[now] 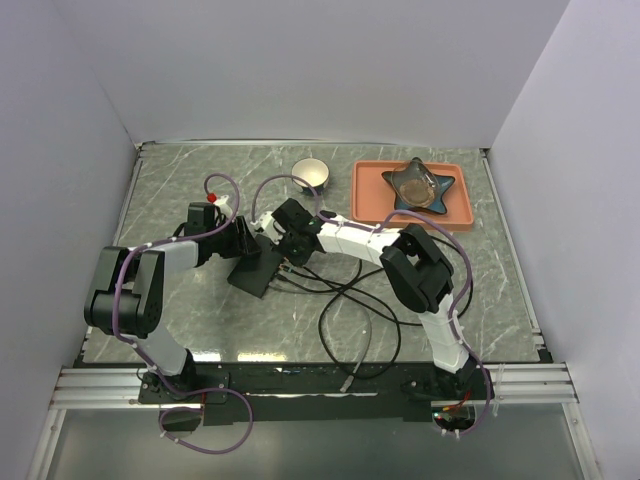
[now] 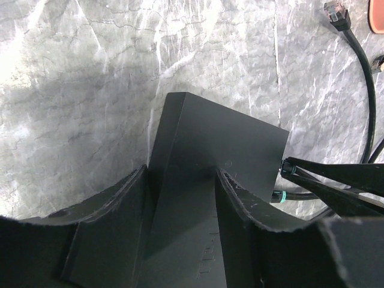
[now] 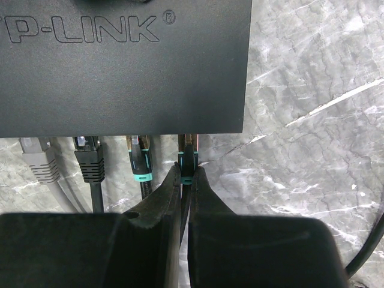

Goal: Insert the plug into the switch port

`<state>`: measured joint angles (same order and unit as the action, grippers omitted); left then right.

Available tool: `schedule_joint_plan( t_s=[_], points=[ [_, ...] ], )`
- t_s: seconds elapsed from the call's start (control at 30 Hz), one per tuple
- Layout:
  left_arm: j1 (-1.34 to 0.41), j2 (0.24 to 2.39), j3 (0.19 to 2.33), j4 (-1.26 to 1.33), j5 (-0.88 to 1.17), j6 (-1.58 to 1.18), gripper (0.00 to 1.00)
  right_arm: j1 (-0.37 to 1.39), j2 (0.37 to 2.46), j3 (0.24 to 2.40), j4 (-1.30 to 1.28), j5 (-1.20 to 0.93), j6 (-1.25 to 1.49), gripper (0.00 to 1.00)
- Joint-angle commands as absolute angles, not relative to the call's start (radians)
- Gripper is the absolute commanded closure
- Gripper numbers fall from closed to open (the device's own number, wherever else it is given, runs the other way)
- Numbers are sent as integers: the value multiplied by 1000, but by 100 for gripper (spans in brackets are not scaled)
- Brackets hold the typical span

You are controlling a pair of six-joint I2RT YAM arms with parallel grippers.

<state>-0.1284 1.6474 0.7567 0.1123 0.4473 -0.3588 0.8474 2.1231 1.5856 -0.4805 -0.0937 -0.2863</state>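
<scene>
The black TP-LINK switch [image 1: 256, 270] [image 3: 120, 66] lies on the marble table left of centre. My left gripper [image 1: 243, 243] [image 2: 180, 174] straddles its body [image 2: 222, 144], a finger on each side, still closing. My right gripper [image 1: 287, 247] [image 3: 187, 171] is shut on the teal-booted plug [image 3: 188, 159], whose tip sits at the switch's port edge, rightmost in the row. Beside it in that row are a second teal plug [image 3: 139, 162], a black plug [image 3: 89, 159] and a grey plug [image 3: 39, 159]. How deep the held plug sits is hidden under the switch's edge.
Black cables [image 1: 350, 310] loop over the table's middle toward the front edge. A loose plug [image 2: 336, 12] lies beyond the switch. At the back stand a white bowl [image 1: 311, 173] and an orange tray [image 1: 365, 200] holding a star-shaped dish [image 1: 420, 185].
</scene>
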Motion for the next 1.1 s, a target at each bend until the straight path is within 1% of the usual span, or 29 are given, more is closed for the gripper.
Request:
schedule_joint_plan(
  t_s=[0.0,0.5,0.93,1.07],
  points=[
    [-150,1651,764,143,575,-361,49,881,2123,1660,-359,-161,-288,100],
    [-173,1671,762,121,610,-348,51,880,2166,1778,-348,-213,-285,100],
    [-210,1675,787,107,641,-322,54,881,2195,1822,-316,-262,-305,100],
    [-229,1677,792,103,650,-316,54,881,2217,1880,-331,-271,-307,100]
  ],
)
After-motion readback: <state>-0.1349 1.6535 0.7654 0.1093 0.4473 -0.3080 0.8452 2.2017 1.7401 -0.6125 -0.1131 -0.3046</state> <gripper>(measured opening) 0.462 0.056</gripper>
